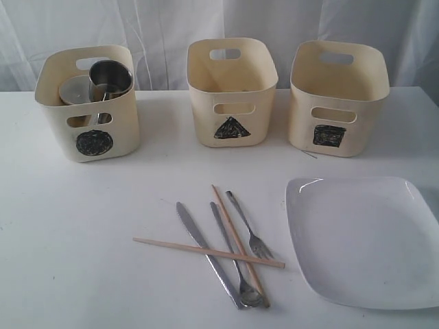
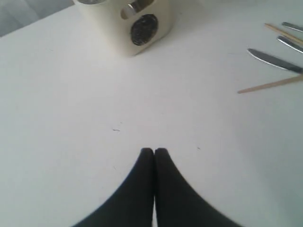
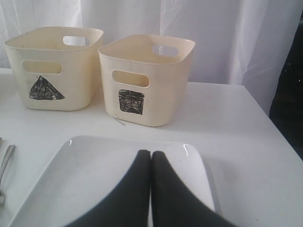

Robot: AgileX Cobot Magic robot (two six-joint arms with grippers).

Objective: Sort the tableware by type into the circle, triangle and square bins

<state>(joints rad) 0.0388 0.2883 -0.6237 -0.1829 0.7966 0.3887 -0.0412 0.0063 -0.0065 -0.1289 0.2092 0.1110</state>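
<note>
Three cream bins stand at the back of the white table: the circle bin, the triangle bin and the square bin. A steel mug and a pale cup sit inside the circle bin. On the table in front lie a steel knife, a spoon, a fork and two crossed wooden chopsticks. A large white square plate lies at the front right. My left gripper is shut and empty above bare table. My right gripper is shut and empty over the plate. No bowl shows.
A white curtain hangs behind the table. The table's right edge runs close beside the square bin and the plate. Neither arm shows in the exterior view.
</note>
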